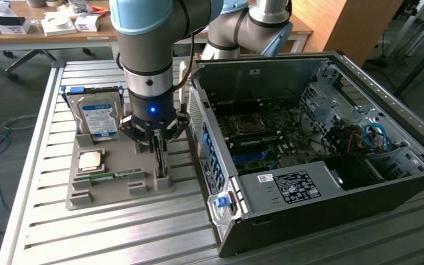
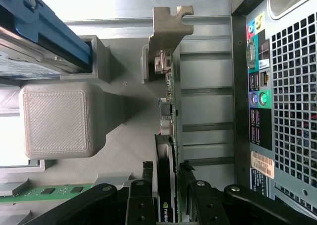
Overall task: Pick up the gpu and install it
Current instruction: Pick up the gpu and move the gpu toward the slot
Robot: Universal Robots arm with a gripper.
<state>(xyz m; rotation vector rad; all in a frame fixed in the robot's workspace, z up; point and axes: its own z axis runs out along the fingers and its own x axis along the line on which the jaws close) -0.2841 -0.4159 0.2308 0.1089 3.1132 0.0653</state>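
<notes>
The gpu [image 1: 159,160] stands on edge in a slot of the grey holder [image 1: 86,196], next to the open computer case [image 1: 300,185]. In the wrist view the gpu [image 2: 169,101] is a thin dark board seen edge-on, with its tan metal bracket [image 2: 167,22] at the far end, still resting in the holder. My gripper [image 1: 157,144] is lowered over the card from above. Its black fingers [image 2: 143,190] straddle the card's near end, but the gripper [image 2: 166,180] is not yet shut on it.
A silver blue-labelled hard drive [image 1: 97,116] stands at the holder's back. A square chip [image 1: 90,160] and a green memory stick [image 1: 109,176] lie on the holder. The case's rear panel [image 2: 290,86] is close beside the card. The motherboard [image 1: 260,138] lies exposed inside.
</notes>
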